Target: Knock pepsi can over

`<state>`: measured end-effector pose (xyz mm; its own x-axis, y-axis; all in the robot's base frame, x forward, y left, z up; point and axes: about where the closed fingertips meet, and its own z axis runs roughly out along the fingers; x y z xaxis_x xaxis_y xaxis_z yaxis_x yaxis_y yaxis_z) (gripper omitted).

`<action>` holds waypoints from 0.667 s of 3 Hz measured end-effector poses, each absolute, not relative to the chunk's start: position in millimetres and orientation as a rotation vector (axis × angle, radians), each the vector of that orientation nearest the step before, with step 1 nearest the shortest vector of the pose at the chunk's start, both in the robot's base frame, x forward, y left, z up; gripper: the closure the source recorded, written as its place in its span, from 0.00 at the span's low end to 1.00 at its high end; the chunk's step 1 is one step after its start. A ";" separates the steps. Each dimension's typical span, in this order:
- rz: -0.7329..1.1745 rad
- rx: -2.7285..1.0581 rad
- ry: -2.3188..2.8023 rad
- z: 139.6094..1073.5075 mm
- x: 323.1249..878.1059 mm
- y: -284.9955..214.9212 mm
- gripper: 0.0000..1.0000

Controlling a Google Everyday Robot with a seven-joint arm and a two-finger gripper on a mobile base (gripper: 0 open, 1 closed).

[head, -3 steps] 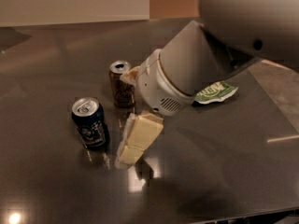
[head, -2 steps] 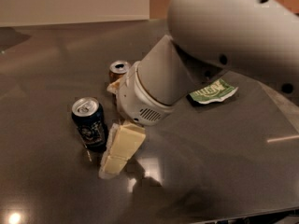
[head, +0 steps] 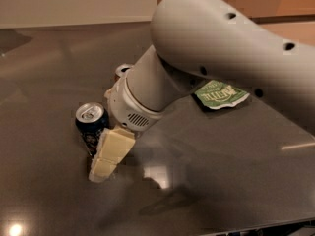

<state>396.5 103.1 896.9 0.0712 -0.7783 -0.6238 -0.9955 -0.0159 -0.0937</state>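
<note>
The small dark blue pepsi can with a silver top (head: 90, 127) stands upright on the dark grey glossy table (head: 44, 195), on the left side of the scene and a little toward the near edge. So the task is not done: the can has not been tipped at all. The cream-coloured gripper (head: 106, 159) is low over the table, just on the right and near side of the can, and it seems to touch the can's side or to be just beside it; I cannot tell which. The gripper is wide open, and it holds nothing that I can see. In my judgement the approach is finished, and what is left is the sideways push toward the left that would make the can fall. Counting: one pepsi can; one other can (head: 123, 71) farther away, mostly hidden by the big light grey robot arm (head: 216, 48), only its top showing; one crumpled green and white packet (head: 220, 94) lying flat on the right; one arm with one gripper.
</note>
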 end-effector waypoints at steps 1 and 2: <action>0.571 -1.822 1.764 892.6 406.9 111.3 0.00; 0.579 -1.811 1.764 891.2 411.8 118.2 0.00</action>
<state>411.8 118.2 891.2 0.0502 -0.7637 -0.6436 -0.9966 0.0039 -0.0824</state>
